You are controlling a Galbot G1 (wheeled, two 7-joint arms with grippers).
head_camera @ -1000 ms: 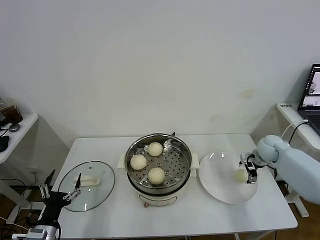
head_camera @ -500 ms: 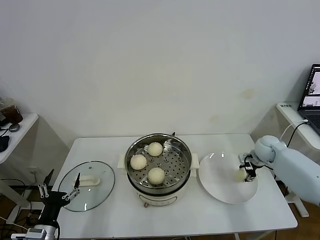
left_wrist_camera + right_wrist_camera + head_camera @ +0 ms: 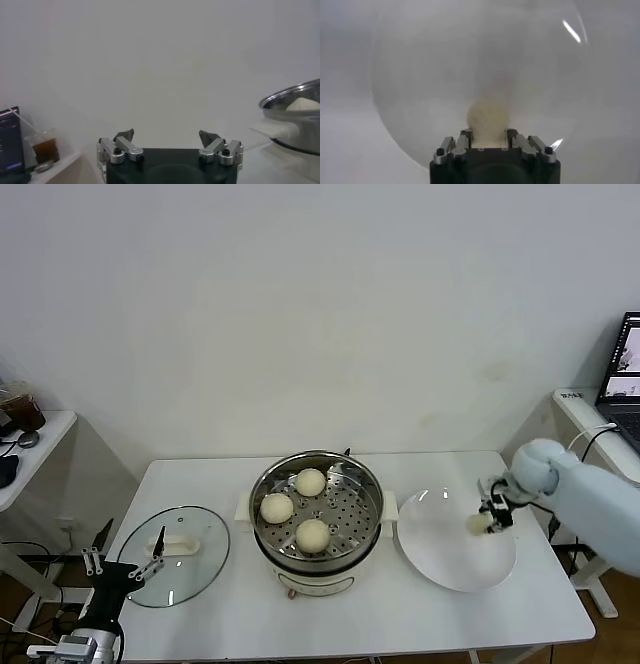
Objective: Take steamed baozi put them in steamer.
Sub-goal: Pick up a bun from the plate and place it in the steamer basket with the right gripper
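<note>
Since a second ago my right gripper [image 3: 489, 518] has clamped its jaws on the last small cream-white dough bun [image 3: 477, 525] and drawn it a touch up off the flat white plate [image 3: 440, 559], where before the jaws stood spread around it. From the right wrist camera the bun [image 3: 489, 121] sits squarely between the fingertips, round, with no long axis to mind. What the coming move turns on, as I judge it: the round shiny stainless-steel steamer [image 3: 316, 506] lies to the robot's left of the held bun, past the plate's near rim, and three buns already rest on its perforated tray — the free patch looks to be on the tray's right side. My left gripper [image 3: 124, 570] hangs parked with jaws spread by the round glass lid [image 3: 178, 555], well apart. All of it stands on a white table [image 3: 420, 629] against a bare white wall.
</note>
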